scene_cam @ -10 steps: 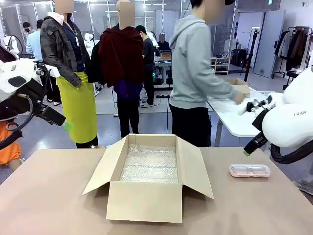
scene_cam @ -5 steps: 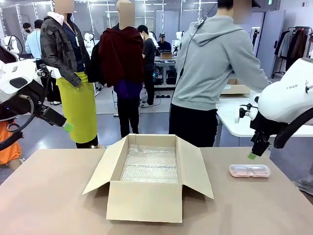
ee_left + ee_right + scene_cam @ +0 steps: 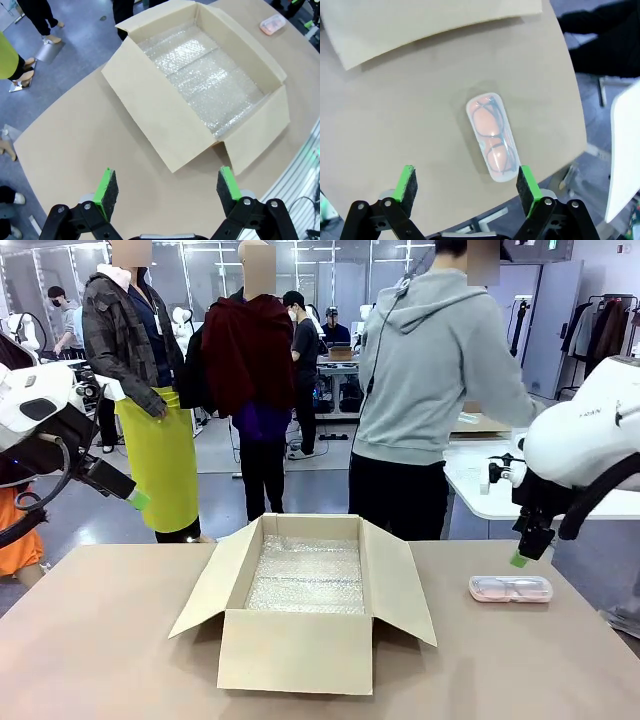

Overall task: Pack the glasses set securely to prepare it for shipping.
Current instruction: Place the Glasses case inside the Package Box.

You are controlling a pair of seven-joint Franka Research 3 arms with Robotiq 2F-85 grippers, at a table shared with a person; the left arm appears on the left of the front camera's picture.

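While the person in the grey hoodie (image 3: 435,370) stands at the far side with their back turned, the pale pink glasses case (image 3: 511,588) lies flat on the brown table (image 3: 100,640). It is right of the cardboard box (image 3: 295,652), well apart from it and close to the table's right edge. Dark frames show through its translucent lid. The right gripper (image 3: 520,558) hangs over the case, clear of it, its two green pads spread wide with nothing between them. From its wrist camera the case lies ahead of the fingers, nearer one pad than the other, with the table's rounded edge just past one end and a box flap at the top. The box stands mid-table with its flaps folded outward and its floor lined with bubble wrap (image 3: 306,575). The left gripper (image 3: 166,180) is held high at the table's left side, fingers likewise parted and empty, looking down on the box's left flap. Bare tabletop lies open left of the box, along the near side, and between the box and the case.
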